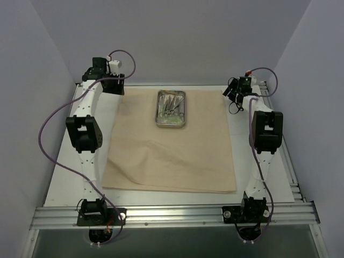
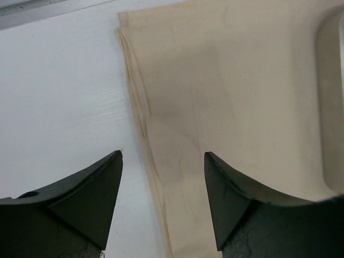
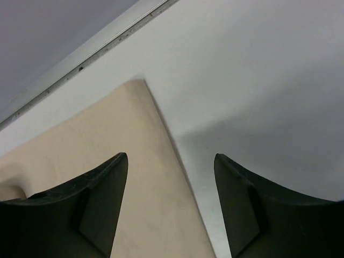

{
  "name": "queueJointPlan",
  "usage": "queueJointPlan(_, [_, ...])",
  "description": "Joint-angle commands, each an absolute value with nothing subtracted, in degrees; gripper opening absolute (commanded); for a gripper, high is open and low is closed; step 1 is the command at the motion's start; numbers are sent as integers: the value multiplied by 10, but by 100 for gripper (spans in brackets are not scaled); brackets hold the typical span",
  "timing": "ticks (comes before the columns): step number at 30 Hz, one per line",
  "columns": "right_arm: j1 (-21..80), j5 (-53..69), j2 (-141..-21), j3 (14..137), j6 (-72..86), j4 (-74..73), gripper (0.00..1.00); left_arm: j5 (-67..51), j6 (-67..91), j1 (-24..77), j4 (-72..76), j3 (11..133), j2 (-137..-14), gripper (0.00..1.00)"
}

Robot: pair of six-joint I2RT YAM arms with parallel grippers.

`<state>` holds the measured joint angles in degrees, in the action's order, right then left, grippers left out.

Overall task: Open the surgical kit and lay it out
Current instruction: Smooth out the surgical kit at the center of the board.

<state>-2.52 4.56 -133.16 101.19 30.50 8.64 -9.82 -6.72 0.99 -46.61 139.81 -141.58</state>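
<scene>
Wrap (image 1: 172,156) lay open, tray (image 1: 158,110) at its far middle. Left gripper (image 2: 162,156) and right gripper (image 3: 171,157) were spread, empty, at its far corners. Next, likely: unload tray.

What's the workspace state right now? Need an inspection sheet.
Surface: white table, mostly covered by the cloth.
Job's things: beige cloth wrap spread open, creased at the near left. The steel tray sits on its far middle with metal instruments piled inside. No packets can be made out.
Clutter: nothing seen.
Grippers: left hand open, holding nothing, over the cloth's left edge. Right hand open, holding nothing, over the cloth's far right corner. Neither touches the cloth.
Cables: left purple cable loops out beside its arm. Right purple cable arcs above the wrist. Neither lies on the cloth.
Surroundings: plain pale walls on three sides, aluminium rail along the near edge.
</scene>
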Motion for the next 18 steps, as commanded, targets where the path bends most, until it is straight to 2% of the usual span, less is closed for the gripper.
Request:
queueJointPlan(1, [-14,10,-1204,933,241,88,61,-184,-121,4,-545,1321,-1229,70])
queueJointPlan(4, [-4,10,-1106,801,223,98,61,-230,-174,-33,-565,1164,-1115,66])
queueJointPlan(9, [43,23,-963,652,189,111,61,-276,-311,-116,-595,960,-969,66])
queueJointPlan(14, [65,47,-863,549,192,98,57,-291,-466,-171,-651,806,-926,66])
queueJointPlan(18, [87,53,-810,485,205,118,56,-284,-511,-175,-610,692,-912,60])
